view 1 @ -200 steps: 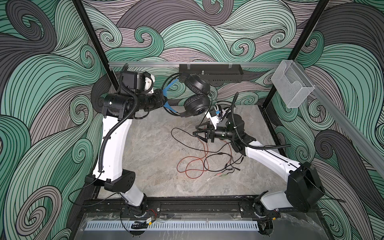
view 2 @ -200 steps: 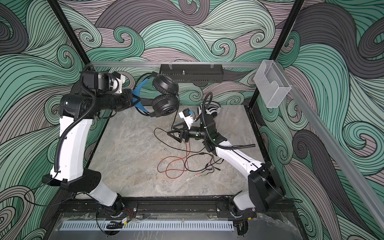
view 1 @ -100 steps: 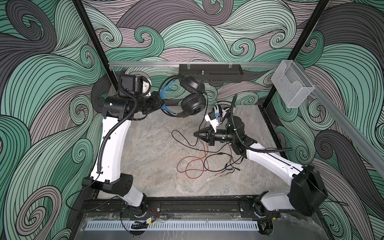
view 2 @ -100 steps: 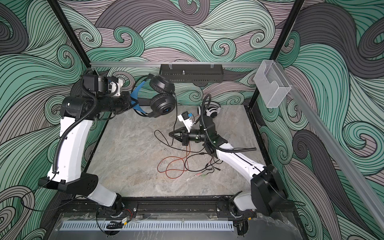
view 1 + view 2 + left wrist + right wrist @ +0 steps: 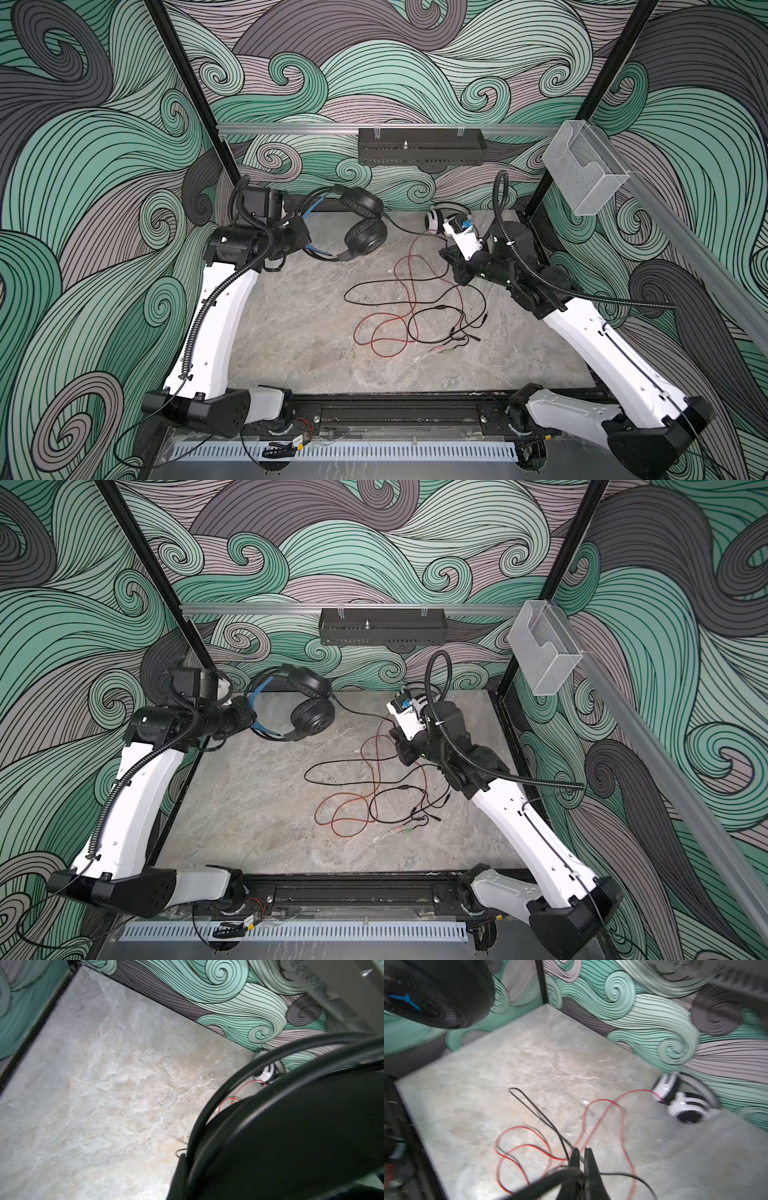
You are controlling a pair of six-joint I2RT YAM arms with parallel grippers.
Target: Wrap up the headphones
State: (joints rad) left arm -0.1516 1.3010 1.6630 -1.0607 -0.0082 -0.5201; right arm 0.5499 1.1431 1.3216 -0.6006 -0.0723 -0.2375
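The gray stone table (image 5: 291,332) sits inside swirly green walls (image 5: 415,62). The black headphones (image 5: 361,224) are held by the left gripper (image 5: 306,243), which is pressed together on their headband. I think they are light. The band looks stiff and good to hold, but the ear pads look soft. Their black cord (image 5: 374,286) is thin and floppy, and the right gripper (image 5: 581,1150) seems to pinch it tight. The red cord (image 5: 411,270) lies tangled with it below that gripper. The white headphones (image 5: 434,218) lie just behind the right gripper. High up past it hangs a clear box (image 5: 582,174) with nothing to see inside. The black tray (image 5: 419,151), far beyond both grippers, looks almost bare.
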